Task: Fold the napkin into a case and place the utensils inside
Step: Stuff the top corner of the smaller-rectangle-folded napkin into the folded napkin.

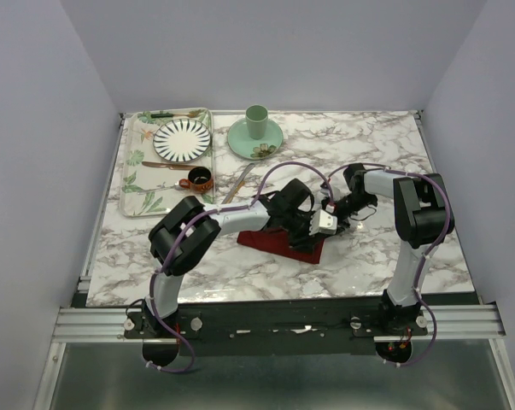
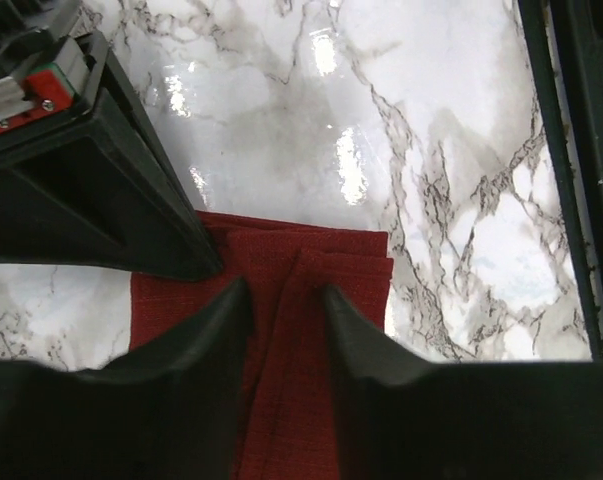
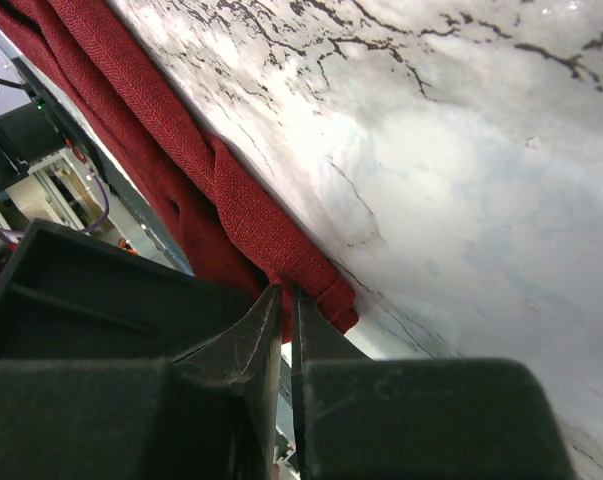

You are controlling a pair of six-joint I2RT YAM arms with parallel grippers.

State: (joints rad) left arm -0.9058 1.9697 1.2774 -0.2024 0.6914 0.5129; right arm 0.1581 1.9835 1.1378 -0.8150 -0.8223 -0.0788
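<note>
Left gripper [image 2: 286, 295] first: its two fingers [image 2: 201, 350] are roughly half open and sit astride a raised crease in the napkin [image 1: 278, 245], tips right down at the cloth. We can't tell if they're actually squeezing it.

The right gripper [image 3: 284, 292] is down to a thin slit, and its fingers [image 3: 246, 340] are pinching the napkin's folded edge near a corner. In the left wrist view it sits just beside the left one, touching the same cloth.

Our count is one napkin, one tray [image 1: 131, 184], one striped plate [image 1: 182, 139], one small brown cup [image 1: 199, 178], and one green cup [image 1: 256, 121] on a green saucer [image 1: 240, 141]. There's also one slim silver knife [image 1: 238, 184] and one golden-brown utensil on the marble table [image 1: 368, 145], just beside the tray.

The napkin is dark red and woven. It's folded into stacked layers, making a longish strip that lies at a slant in the near middle of the table. It's well apart from the tray.
</note>
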